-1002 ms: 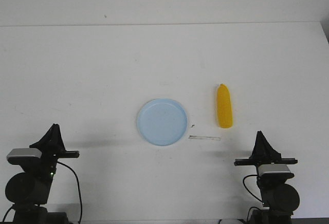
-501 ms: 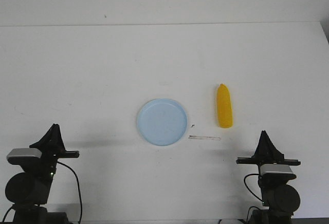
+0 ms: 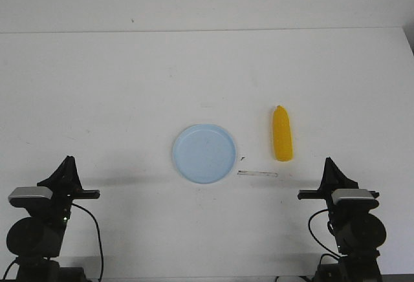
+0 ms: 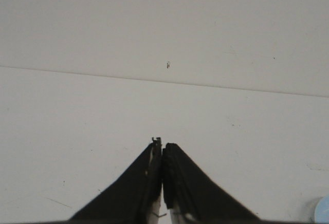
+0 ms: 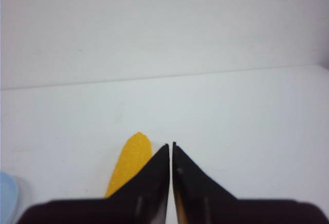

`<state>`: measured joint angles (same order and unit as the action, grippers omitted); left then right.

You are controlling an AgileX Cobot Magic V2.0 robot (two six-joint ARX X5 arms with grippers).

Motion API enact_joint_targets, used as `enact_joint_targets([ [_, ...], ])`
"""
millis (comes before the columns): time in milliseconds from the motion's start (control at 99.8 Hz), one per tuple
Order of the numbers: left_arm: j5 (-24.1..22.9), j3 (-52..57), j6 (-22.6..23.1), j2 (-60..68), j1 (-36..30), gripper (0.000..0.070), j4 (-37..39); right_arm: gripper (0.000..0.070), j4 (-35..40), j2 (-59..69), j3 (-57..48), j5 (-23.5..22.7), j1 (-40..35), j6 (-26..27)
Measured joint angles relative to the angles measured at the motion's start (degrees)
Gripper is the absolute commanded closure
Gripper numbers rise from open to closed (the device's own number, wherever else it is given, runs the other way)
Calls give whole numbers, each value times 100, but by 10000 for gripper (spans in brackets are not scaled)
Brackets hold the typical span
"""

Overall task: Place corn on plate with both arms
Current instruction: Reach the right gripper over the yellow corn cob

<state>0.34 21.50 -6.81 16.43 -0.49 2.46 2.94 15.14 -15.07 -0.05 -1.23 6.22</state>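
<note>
The yellow-orange corn [image 3: 282,142] lies on the white table, right of the pale blue plate [image 3: 204,153], lengthwise away from me. My right gripper [image 3: 330,163] is shut and empty, near the front edge, just right of and nearer than the corn. In the right wrist view the corn [image 5: 131,161] shows beyond and beside the shut gripper [image 5: 170,145], partly hidden by a finger; the plate's edge [image 5: 7,199] shows at the side. My left gripper [image 3: 67,161] is shut and empty at the front left, far from the plate. In the left wrist view the gripper [image 4: 162,145] faces bare table.
A thin pale strip [image 3: 257,174] lies on the table between the plate and the right gripper, with a tiny dark speck [image 3: 242,158] near it. The table's far edge meets a white wall [image 3: 207,0].
The right arm has risen and turned slightly near the table's front edge. The left arm, corn and plate have not moved.
</note>
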Motion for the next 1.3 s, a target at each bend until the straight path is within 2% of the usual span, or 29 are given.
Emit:
enact_joint_targets([
  [230, 0, 0, 0, 0, 0, 699, 0, 694, -291, 1333, -640, -24, -293, -39],
  [421, 0, 0, 0, 0, 0, 699, 0, 694, -101, 2730, -1401, -15, -693, -39],
  [601, 0, 0, 0, 0, 0, 699, 0, 694, 553, 4129, -2291, -9, -905, -24],
  [741, 0, 0, 0, 0, 0, 699, 0, 694, 1119, 5038, -3182, 321, -981, 98],
  [842, 0, 0, 0, 0, 0, 699, 0, 694, 1755, 5657, -3915, 483, -1032, 354],
  [1032, 0, 0, 0, 0, 0, 699, 0, 694, 3314, 6791, -5383, 435, -1045, 761],
  [1182, 0, 0, 0, 0, 0, 699, 0, 688, 4151, 7469, -6411, 310, -1043, 870],
  [1242, 0, 0, 0, 0, 0, 699, 0, 646, 4476, 7630, -6701, 310, -1045, 964],
  [1303, 0, 0, 0, 0, 0, 699, 0, 487, 4782, 7766, -6894, 306, -1045, 1032],
])
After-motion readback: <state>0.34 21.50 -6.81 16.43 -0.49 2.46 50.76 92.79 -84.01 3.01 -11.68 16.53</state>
